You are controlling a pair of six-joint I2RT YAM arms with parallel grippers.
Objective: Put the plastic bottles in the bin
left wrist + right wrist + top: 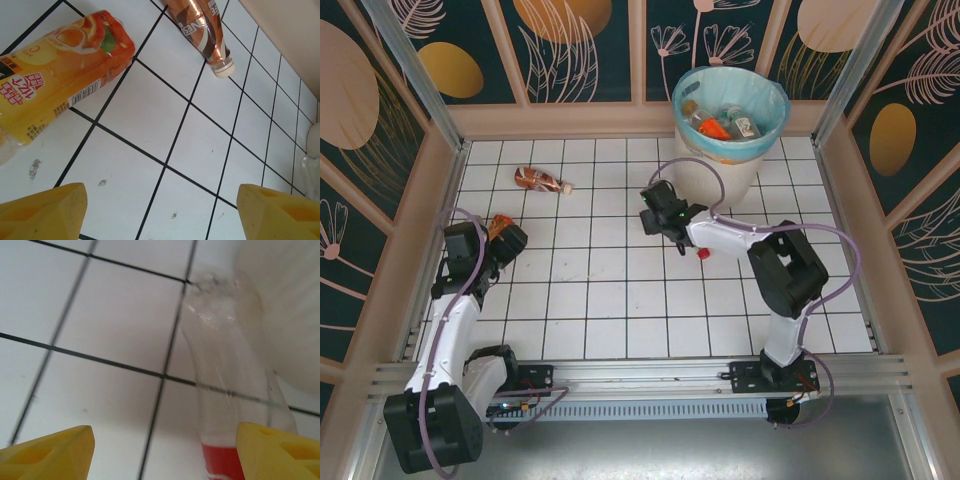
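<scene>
An orange bottle (60, 75) and a brown bottle (199, 30) lie flat. The bin (720, 178) holds bottles (717, 128). The left claw (160, 215) and right claw (165, 455) are both apart.

Past the yellow fingers of your left gripper (162, 215), you see an orange bottle (65, 75) with a yellow-and-red label to the left and a glossy brown bottle (200, 30), white-capped, further ahead. By the right finger of your right gripper (162, 455), also yellow, lies a clear bottle (230, 390) with a red label. The white table (100, 305) has black grid lines.
</scene>
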